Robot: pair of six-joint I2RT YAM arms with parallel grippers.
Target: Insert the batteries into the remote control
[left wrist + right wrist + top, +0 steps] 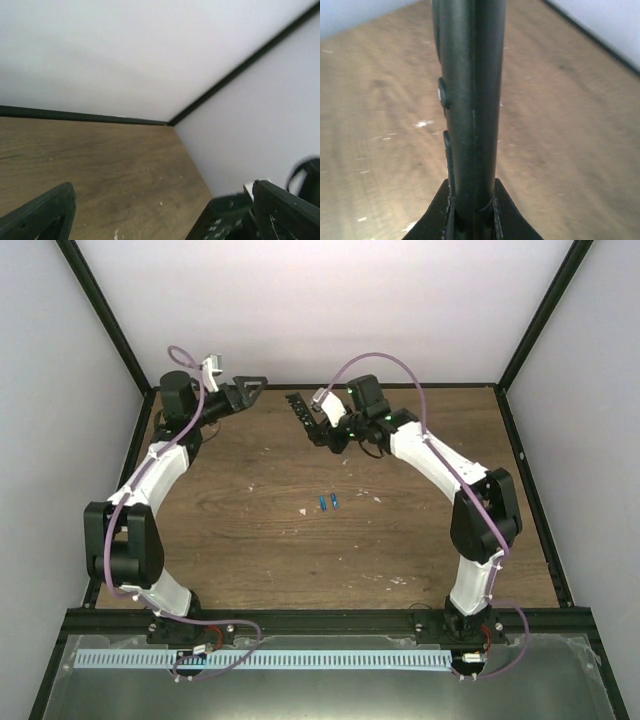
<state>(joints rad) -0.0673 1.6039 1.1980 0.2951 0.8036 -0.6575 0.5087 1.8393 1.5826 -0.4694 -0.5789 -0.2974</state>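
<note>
The remote control (303,412) is a slim black bar held in the air over the back middle of the table. My right gripper (322,428) is shut on its lower end. In the right wrist view the remote (470,75) runs edge-on up from the gripper (472,212), with side buttons showing. The two blue batteries (328,503) lie side by side on the wood at mid-table, apart from both grippers. My left gripper (254,390) is open and empty, raised at the back left. In its wrist view the gripper (162,210) faces the back right corner, with the remote's buttoned face (222,222) at lower right.
The wooden table (250,530) carries scattered white specks (376,499). A black frame edge (400,386) and white walls close the back and sides. My right arm (306,176) shows at the left wrist view's right edge.
</note>
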